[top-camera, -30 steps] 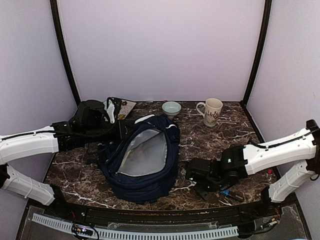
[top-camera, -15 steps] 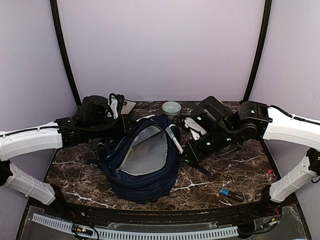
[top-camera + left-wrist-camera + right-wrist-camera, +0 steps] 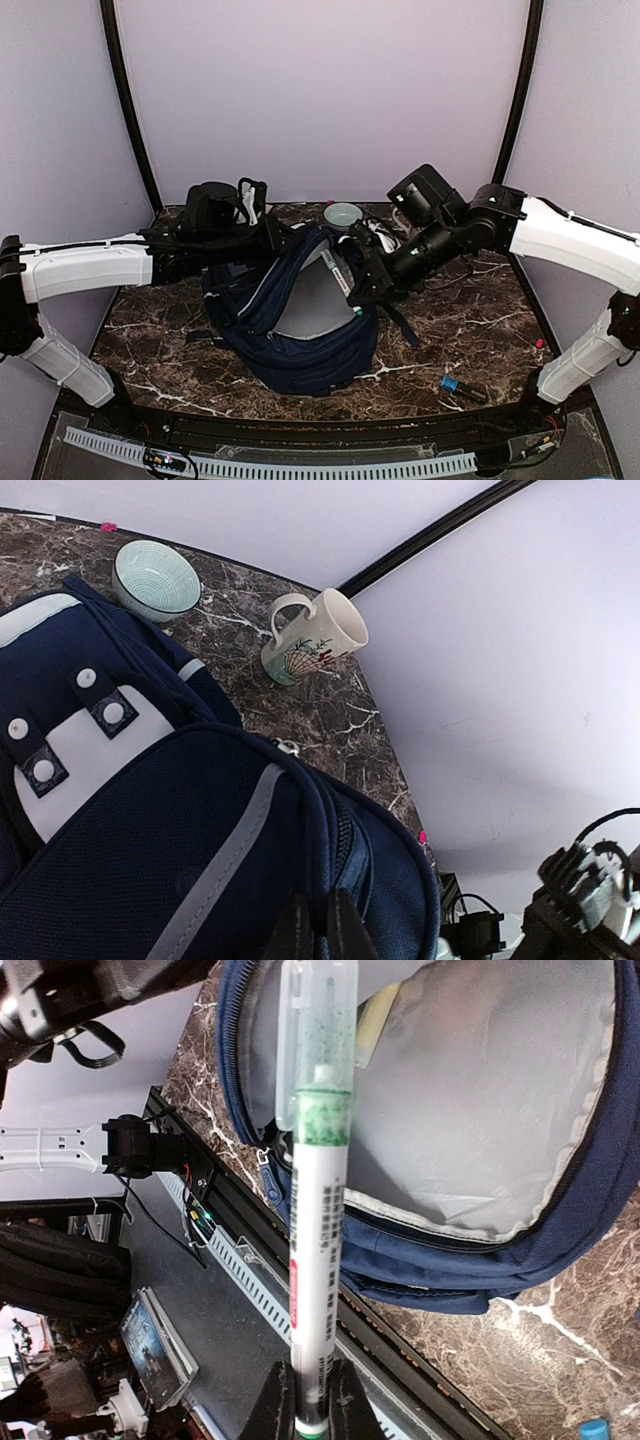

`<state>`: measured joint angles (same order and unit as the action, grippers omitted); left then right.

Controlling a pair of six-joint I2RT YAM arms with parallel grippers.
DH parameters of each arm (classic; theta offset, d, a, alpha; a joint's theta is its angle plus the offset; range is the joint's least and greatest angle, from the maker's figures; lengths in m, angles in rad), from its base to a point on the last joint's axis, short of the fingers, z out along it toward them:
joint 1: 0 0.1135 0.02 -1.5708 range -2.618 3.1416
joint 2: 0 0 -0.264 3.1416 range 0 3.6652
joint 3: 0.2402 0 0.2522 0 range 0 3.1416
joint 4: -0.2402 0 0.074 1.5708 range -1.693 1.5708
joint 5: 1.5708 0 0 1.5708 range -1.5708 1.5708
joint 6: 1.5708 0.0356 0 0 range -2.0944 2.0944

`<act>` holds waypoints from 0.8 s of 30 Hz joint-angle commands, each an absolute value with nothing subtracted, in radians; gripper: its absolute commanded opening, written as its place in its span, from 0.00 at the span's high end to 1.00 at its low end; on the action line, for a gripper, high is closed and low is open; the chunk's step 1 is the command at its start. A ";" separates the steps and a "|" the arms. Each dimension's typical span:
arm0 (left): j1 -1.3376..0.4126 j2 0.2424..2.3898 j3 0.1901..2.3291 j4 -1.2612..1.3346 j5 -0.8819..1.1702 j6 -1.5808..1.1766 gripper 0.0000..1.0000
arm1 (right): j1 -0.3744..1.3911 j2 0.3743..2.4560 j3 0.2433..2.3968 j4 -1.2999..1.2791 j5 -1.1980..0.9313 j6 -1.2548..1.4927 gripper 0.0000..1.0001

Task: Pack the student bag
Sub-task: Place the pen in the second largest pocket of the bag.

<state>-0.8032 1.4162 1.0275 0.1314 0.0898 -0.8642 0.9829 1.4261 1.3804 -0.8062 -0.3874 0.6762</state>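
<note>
The student bag (image 3: 300, 345) lies open in the middle of the table, navy with grey lining (image 3: 305, 305). My left gripper (image 3: 276, 236) is shut on the bag's top rim and holds it up. In the left wrist view its fingertips (image 3: 318, 932) pinch the zipper edge of the bag (image 3: 150, 830). My right gripper (image 3: 354, 298) is shut on a white marker (image 3: 336, 275) with a clear green-stained cap, held over the bag's mouth. In the right wrist view the marker (image 3: 318, 1190) runs from that gripper (image 3: 310, 1405) up across the grey lining (image 3: 480, 1090).
A pale green bowl (image 3: 343, 214) stands at the back behind the bag, also in the left wrist view as the bowl (image 3: 155, 578) beside a patterned mug (image 3: 312, 637). A small blue object (image 3: 462, 388) lies near the front right edge.
The right arm swung from the front right of the table up to the bag's mouth, carrying the marker. The left gripper lifted the bag's rim, and the bag shifted right.
</note>
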 commanded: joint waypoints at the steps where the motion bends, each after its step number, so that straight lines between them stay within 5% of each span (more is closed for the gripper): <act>1: -0.795 1.421 1.125 0.270 0.120 -0.865 1.00 | 0.954 1.479 1.394 -0.787 -0.503 0.707 1.00; 24: -0.789 1.379 1.125 0.254 0.108 -0.811 1.00 | 0.814 1.898 1.770 -0.878 -0.398 0.596 0.95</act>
<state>-0.7883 1.4616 1.0824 0.1398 0.1085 -0.8223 0.8288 1.8797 1.7340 -0.9321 -0.4385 0.5804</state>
